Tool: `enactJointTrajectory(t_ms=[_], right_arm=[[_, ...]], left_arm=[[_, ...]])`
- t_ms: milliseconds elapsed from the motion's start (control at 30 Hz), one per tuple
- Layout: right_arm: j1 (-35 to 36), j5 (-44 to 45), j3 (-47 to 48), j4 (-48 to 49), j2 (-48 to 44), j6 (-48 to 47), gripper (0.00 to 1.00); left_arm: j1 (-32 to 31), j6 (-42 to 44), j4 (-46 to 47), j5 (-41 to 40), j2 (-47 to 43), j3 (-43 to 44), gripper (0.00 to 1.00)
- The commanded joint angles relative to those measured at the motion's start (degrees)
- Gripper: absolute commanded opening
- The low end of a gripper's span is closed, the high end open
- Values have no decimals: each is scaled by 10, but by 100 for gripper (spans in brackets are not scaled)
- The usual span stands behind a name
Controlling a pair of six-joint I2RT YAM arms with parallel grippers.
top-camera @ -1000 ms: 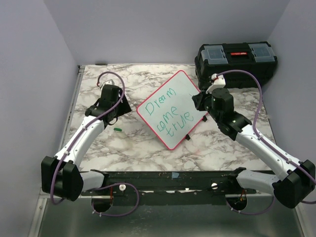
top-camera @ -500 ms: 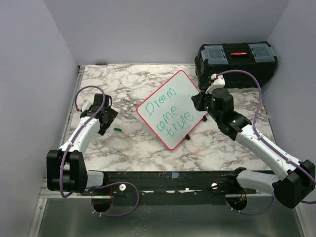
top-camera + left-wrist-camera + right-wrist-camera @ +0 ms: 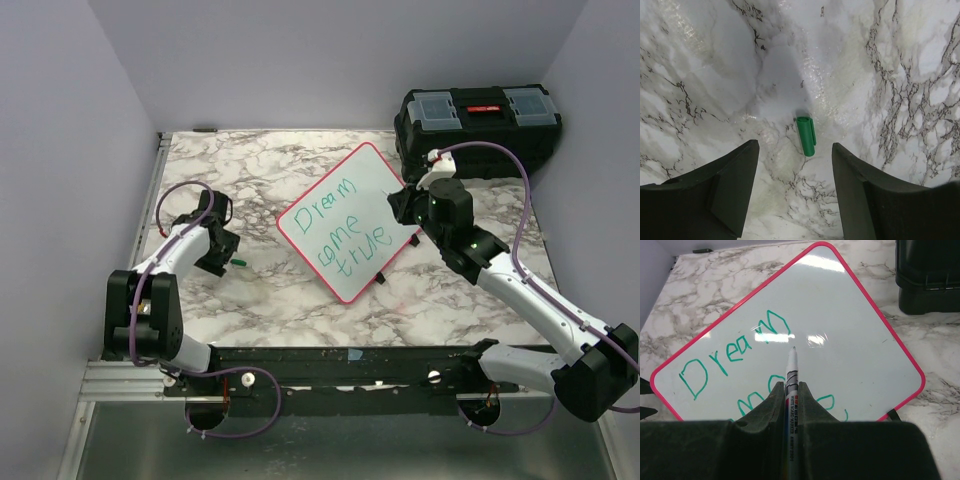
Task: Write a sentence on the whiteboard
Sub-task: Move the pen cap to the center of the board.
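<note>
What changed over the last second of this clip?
The left claw drew back toward its base and now hovers, open, above the green cap. The right claw, shut on the marker, the whiteboard, its writing and the toolbox stayed put.

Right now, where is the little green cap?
In the top view, the green cap lies on the marble table, left of the whiteboard, just in front of the open left gripper.
</note>
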Motion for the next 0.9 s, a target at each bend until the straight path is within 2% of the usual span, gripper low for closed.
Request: enactJointTrajectory(t_ms=[0, 200, 333, 633, 867], right_arm=[[3, -5, -10, 18, 4, 0, 1], [3, -7, -10, 19, 3, -2, 1], [3, -9, -12, 21, 2, -1, 1], [3, -10, -14, 22, -3, -2, 1], [3, -22, 2, 2, -4, -3, 1]], left_arm=[[-1, -29, -16, 19, 26, 17, 54], [-3, -45, -8, 18, 53, 17, 49], [-8, -50, -28, 6, 71, 39, 47], [-32, -68, -104, -14, 128, 116, 33], [-50, -77, -119, 14, 134, 120, 30]])
